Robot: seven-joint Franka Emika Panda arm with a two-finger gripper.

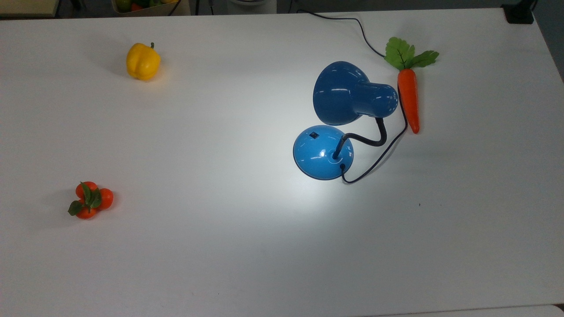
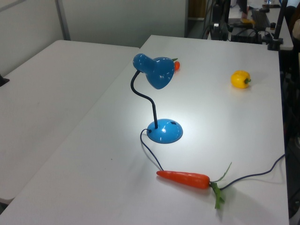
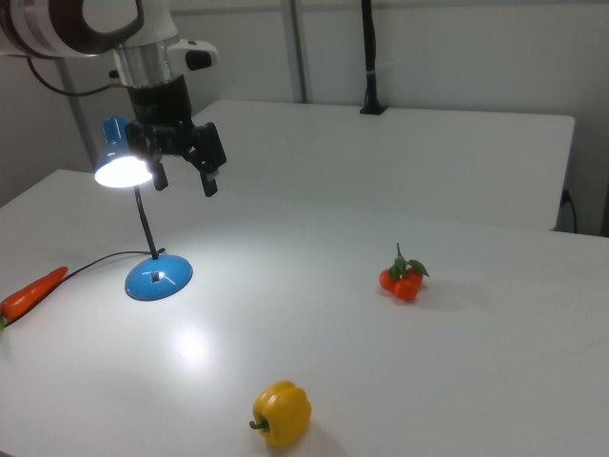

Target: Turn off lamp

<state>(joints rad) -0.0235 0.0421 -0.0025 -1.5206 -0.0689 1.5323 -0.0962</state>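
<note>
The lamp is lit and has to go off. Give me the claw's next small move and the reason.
Probably lower the open claw toward the black switch on the lamp base. The shade glows and casts a bright patch on the table, so it is on, and the claw hangs well above the base, touching nothing.

My white table (image 1: 220,264) with a bright pool of light at its middle, a second white table (image 2: 42,93) alongside mine, pale wall panels (image 3: 457,52) behind, a black post (image 3: 369,57) standing there.
</note>
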